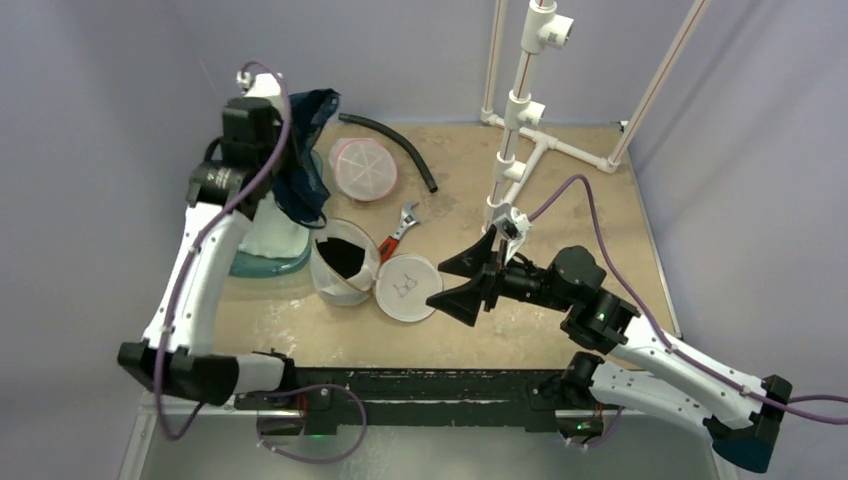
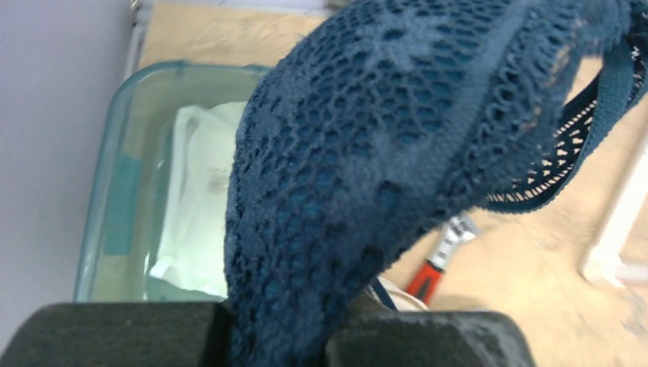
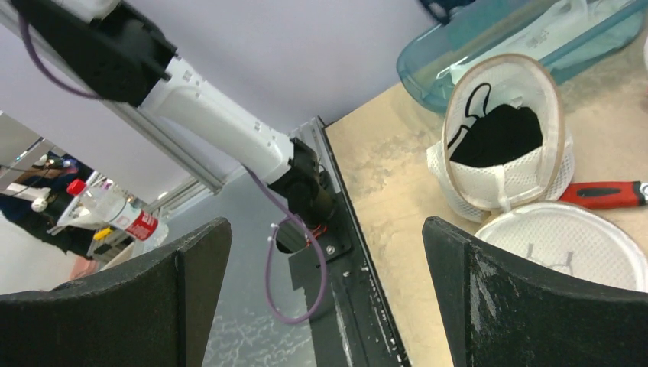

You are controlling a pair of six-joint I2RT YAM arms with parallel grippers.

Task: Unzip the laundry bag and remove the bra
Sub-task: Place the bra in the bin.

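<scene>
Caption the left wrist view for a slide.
Left gripper shut on a dark blue lace bra, held over a clear teal plastic bin containing white fabric.

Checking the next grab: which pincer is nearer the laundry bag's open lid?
Right. The right pincer hovers open beside the lid; the left pincer grips the bra farther back left.

The dark blue lace bra [image 2: 382,153] hangs crumpled in the air, pinched by the left gripper [image 2: 279,336]. The white mesh laundry bag [image 1: 328,272] stands unzipped, its round lid [image 1: 405,288] flopped flat beside it.
</scene>
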